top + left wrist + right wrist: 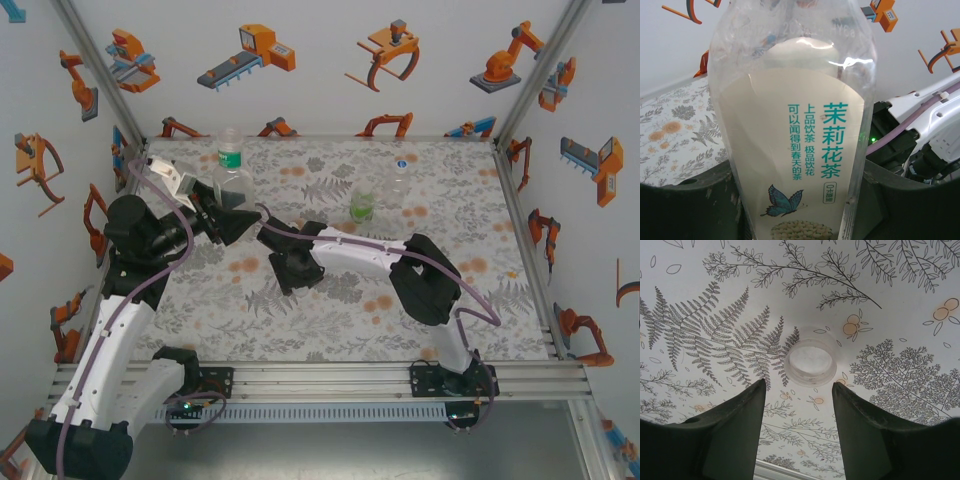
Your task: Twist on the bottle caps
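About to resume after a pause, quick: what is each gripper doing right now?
Left gripper: closed, holding the labelled bottle.
Right gripper: open, empty; a white cap lies just beyond its fingertips.

there are three bottles: one labelled bottle (232,170), one green-tinted bottle (362,206) and one clear bottle (398,186). two caps can be counted, one white cap (810,361) and one blue cap (400,160). the arms number two, left arm (128,300) and right arm (372,256).

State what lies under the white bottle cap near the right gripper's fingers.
The white bottle cap rests on the fern-printed table cover, just ahead of the open right fingers. The patch of cover directly beneath it is hidden by the cap.
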Available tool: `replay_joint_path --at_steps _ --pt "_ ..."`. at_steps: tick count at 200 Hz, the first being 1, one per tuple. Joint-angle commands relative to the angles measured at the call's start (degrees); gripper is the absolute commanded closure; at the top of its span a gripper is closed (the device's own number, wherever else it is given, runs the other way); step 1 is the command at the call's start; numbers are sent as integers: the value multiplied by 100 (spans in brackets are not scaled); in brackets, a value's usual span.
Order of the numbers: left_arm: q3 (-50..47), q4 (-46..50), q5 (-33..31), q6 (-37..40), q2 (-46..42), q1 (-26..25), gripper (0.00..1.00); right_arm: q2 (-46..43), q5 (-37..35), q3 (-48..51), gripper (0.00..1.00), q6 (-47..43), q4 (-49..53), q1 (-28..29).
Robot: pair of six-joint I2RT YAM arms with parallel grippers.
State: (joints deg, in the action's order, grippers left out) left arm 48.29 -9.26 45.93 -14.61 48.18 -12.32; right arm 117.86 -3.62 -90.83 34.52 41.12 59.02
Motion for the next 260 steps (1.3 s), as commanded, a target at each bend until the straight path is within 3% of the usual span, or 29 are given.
replay_joint_path --at_steps 1,147,205,226,260 --pt "-14 -164 101 -42 -2 29 89 127 -122 -167 48 -86 57 23" --pt "-22 -200 107 -56 68 28 88 449 -48 -281 49 -174 10 30" --pt "-13 -138 111 -18 55 28 88 355 211 27 73 41 -234 -54" --pt "-18 -138 106 -9 62 28 88 78 847 501 78 246 -904 -224" --pt "30 -130 119 -15 91 28 88 -729 2269 2204 79 1294 -3337 -731"
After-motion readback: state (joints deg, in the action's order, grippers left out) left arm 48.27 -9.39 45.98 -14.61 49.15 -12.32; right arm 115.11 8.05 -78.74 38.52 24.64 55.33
